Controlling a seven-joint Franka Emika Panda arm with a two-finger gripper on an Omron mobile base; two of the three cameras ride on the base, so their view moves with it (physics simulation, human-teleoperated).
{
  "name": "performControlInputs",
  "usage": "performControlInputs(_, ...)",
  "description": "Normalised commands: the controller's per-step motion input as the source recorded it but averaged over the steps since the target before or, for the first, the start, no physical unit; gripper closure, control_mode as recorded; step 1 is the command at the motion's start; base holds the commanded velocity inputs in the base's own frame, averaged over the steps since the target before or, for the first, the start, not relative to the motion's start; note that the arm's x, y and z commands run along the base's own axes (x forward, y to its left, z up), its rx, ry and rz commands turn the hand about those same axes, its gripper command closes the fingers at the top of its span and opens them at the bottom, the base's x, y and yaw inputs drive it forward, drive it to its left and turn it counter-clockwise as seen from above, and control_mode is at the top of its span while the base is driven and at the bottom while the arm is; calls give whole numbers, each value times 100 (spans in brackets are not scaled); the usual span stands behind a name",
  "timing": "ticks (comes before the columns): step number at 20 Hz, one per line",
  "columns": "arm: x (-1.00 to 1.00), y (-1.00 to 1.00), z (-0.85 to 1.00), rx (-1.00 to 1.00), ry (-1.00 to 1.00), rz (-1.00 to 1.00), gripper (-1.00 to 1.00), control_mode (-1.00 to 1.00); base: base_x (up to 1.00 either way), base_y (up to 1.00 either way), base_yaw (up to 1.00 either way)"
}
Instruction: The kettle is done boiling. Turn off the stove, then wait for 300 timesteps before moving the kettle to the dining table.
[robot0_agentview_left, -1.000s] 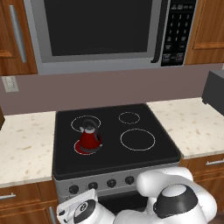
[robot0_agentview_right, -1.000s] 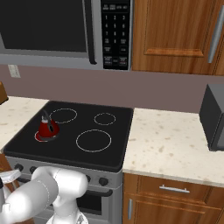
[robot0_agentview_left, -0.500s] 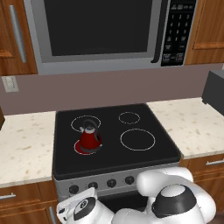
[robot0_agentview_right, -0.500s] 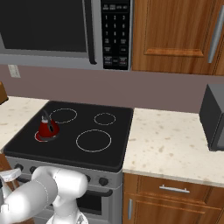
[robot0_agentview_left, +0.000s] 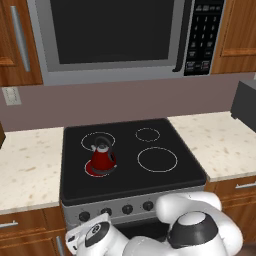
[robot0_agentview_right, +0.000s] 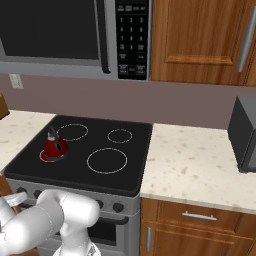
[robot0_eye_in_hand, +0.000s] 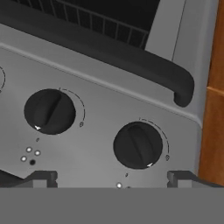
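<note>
Left base view: the kettle (robot0_agentview_left: 102, 159) stands on the front-left burner of the stove (robot0_agentview_left: 131, 155), the ring beneath it glowing red.

Right base view: kettle upright, knobs (robot0_agentview_right: 118, 207) along the steel front.

Hand view: the end effector (robot0_eye_in_hand: 113, 177), fully open and empty, faces two knobs; centre it on the right-hand knob (robot0_eye_in_hand: 138, 145), probably the target, before closing and turning.

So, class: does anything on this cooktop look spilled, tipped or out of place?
Nothing stands out. The red kettle stands upright on the red-glowing front-left burner of the stove; no spill shows.
</note>
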Motion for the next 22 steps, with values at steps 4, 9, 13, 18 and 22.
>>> performControlInputs(4,9,2,-19,0,4,0,-100,-100,0,0,0)
performControlInputs(9,4,9,-6,0,0,0,-100,-100,0,0,0)
performControlInputs(13,0,9,-2,0,0,0,-100,-100,0,0,0)
performControlInputs(18,3,7,-4,0,0,0,-100,-100,0,0,0)
performControlInputs(22,6,0,0,0,0,0,-100,-100,0,0,0)
